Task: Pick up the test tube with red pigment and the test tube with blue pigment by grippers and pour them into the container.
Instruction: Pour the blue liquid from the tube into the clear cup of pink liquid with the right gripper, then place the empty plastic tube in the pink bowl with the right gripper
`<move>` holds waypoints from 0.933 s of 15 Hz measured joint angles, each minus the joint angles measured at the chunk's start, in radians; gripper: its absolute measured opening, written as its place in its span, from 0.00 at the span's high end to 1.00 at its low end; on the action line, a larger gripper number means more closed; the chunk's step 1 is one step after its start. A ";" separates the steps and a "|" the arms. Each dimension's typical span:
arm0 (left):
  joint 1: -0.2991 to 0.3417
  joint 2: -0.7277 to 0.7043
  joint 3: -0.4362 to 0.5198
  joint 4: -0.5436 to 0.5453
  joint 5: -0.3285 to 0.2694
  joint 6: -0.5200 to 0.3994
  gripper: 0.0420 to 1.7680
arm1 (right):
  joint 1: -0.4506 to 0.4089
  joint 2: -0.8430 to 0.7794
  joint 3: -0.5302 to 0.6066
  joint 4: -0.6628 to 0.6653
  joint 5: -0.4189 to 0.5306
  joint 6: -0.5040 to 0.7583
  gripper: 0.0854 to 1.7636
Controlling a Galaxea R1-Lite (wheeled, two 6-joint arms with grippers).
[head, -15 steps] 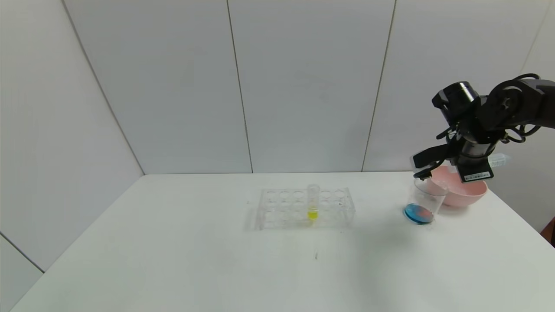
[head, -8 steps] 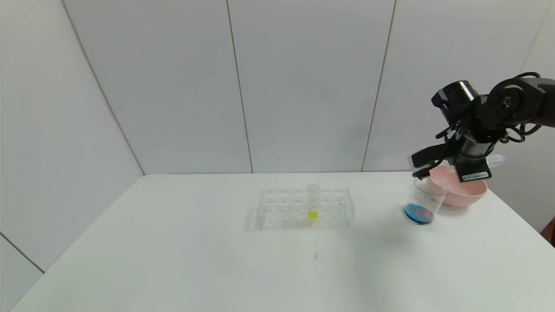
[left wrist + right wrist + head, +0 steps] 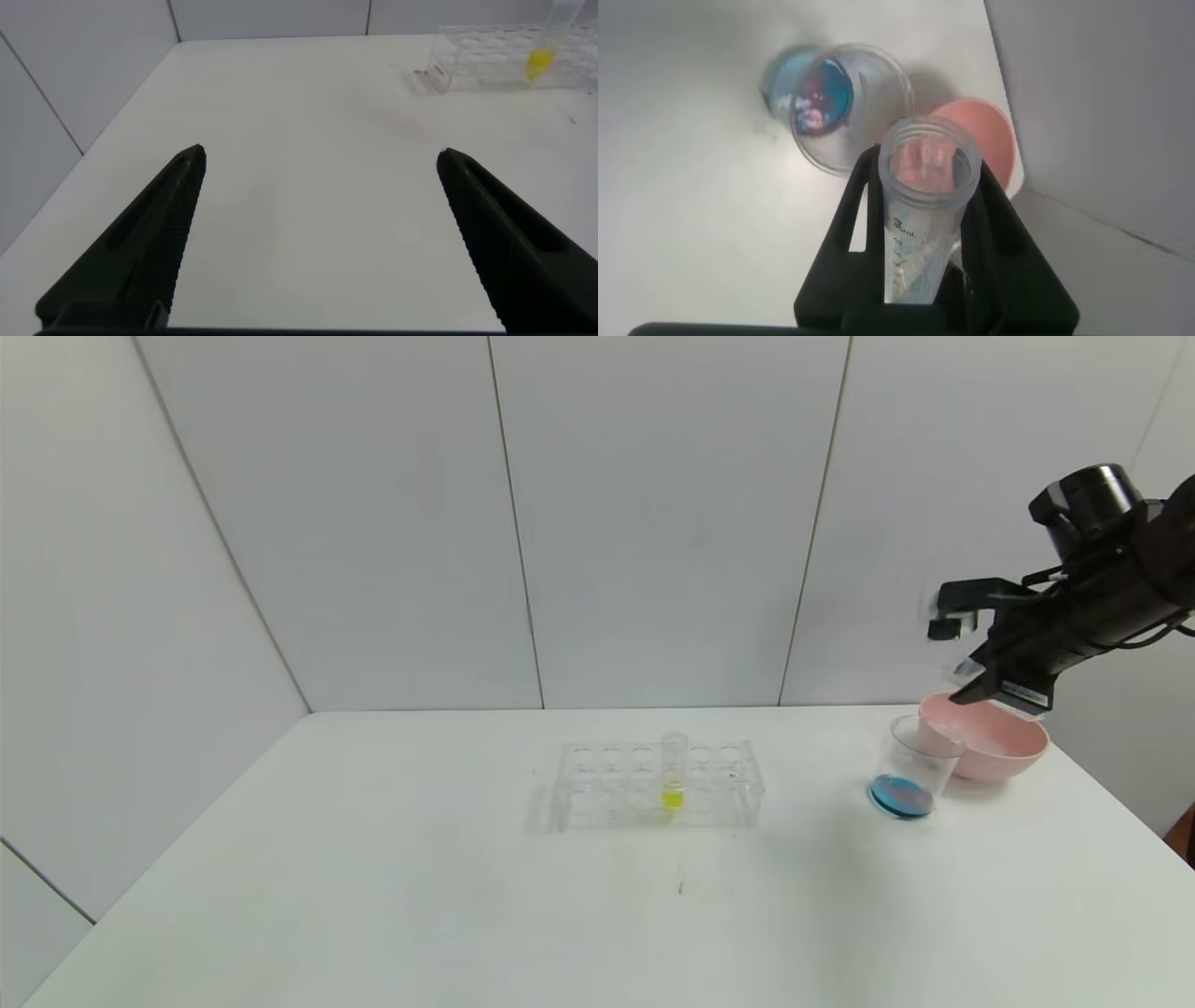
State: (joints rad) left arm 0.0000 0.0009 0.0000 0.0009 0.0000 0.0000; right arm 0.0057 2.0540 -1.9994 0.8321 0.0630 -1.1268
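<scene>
Far right in the head view, raised in the air: the right gripper (image 3: 962,658), hanging above the rim of the pink bowl (image 3: 985,747) and up and to the right of the container (image 3: 910,770). Grips a clear test tube (image 3: 924,215) between both fingers, narrow around its body, with the open mouth toward the wrist camera. Looks nearly empty inside; hard to tell which pigment it carried, only a faint pinkish tint at the mouth. Shows printed scale marks on the wall of the tube.

In the lower right part of the head view, on the white table (image 3: 373,896): the container, upright, just beside the pink bowl on its left side, perhaps touching it. Holds a shallow layer of blue liquid with a reddish patch in the middle, seen clearly from above in the right wrist view.

At the centre of the head view: a clear tube rack (image 3: 658,784), well apart from the container. Carries one upright tube with yellow liquid (image 3: 674,775) in a hole near the middle.

Only in the left wrist view: the left gripper (image 3: 322,233), fingers spread wide with nothing between them, above bare table at the bottom of the frame. Rack and yellow tube far off in the upper right corner there.
</scene>
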 joint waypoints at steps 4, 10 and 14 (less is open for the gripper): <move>0.000 0.000 0.000 0.000 0.000 0.000 0.00 | -0.039 -0.044 0.024 -0.031 0.233 0.361 0.74; 0.000 0.000 0.000 0.000 0.000 0.000 0.00 | -0.037 -0.131 0.293 -0.568 0.333 0.806 0.74; 0.000 0.000 0.000 0.000 0.000 0.000 0.00 | -0.043 -0.211 0.617 -1.069 0.277 0.940 0.74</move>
State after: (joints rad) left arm 0.0000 0.0009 0.0000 0.0013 0.0000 0.0000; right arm -0.0368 1.8426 -1.3826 -0.2372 0.3396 -0.1872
